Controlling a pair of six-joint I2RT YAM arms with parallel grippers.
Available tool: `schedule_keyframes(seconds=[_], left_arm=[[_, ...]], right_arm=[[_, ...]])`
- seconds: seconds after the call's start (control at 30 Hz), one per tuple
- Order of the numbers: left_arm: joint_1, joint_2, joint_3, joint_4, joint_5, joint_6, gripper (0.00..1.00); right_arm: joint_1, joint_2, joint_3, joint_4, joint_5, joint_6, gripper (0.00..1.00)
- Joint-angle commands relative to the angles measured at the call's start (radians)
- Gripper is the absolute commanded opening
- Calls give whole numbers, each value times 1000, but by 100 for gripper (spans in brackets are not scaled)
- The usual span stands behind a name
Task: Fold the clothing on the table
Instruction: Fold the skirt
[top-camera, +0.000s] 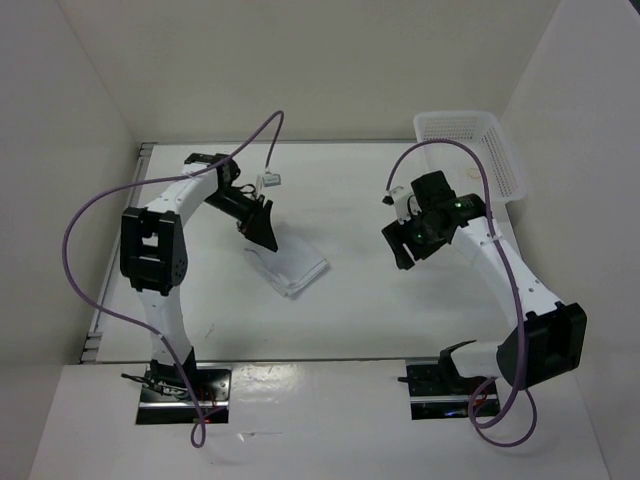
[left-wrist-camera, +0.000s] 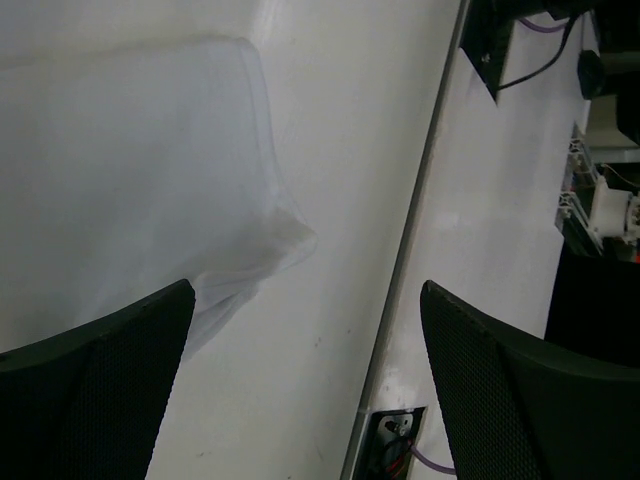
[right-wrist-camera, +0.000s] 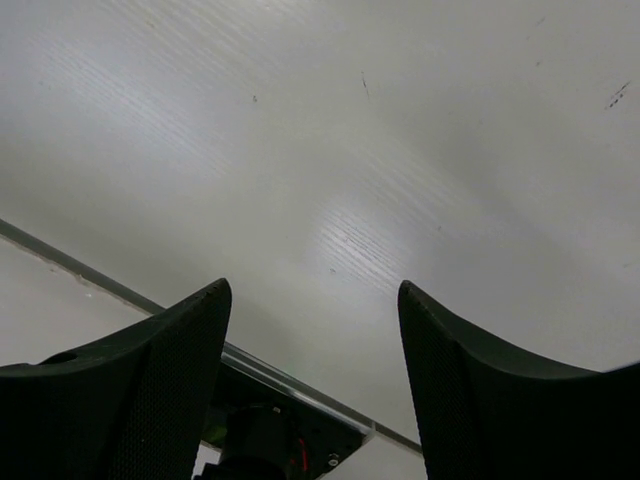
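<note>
Both end effectors hover, jaws apart, tilted downward.

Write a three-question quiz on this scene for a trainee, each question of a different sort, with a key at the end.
1. True or false: the left arm's fingers are shut on the clothing.
2. Where is the basket? A: at the far right corner of the table. B: at the near left corner. C: between the arm bases.
3. Name the arm whose fingers are nearer the clothing.
Key: 1 false; they are open and empty, and the clothing lies on the table. 2 A. 3 the left; under the right arm's fingers there is only table.
</note>
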Motion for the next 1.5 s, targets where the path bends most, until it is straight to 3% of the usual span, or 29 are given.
schedule_keyframes(seconds=[0.0,0.3,1.03,1.13,1.3,1.4,1.47], left_arm=[[-29,48,39,-71,120,98,99],[-75,124,-1,-71,90,129,99],[-3,362,-182,-71,115,238,99],[6,264,-136,-71,115,181,99],[6,9,121,-71,98,-3,99],[20,-202,334,-71,-18,-170,99],[49,-284,398,-43,-93,-238,99]], right_arm=[[-57,-47,-18,36,-33,12,73],[-91,-38,-18,36,-33,12,73],[-100,1,-18,36,-6,30,73],[-100,-31,-18,46,-5,30,73],[-156,-154,-18,55,5,39,78],[-216,-258,-18,64,27,51,86],[-247,-314,-8,87,36,51,90]])
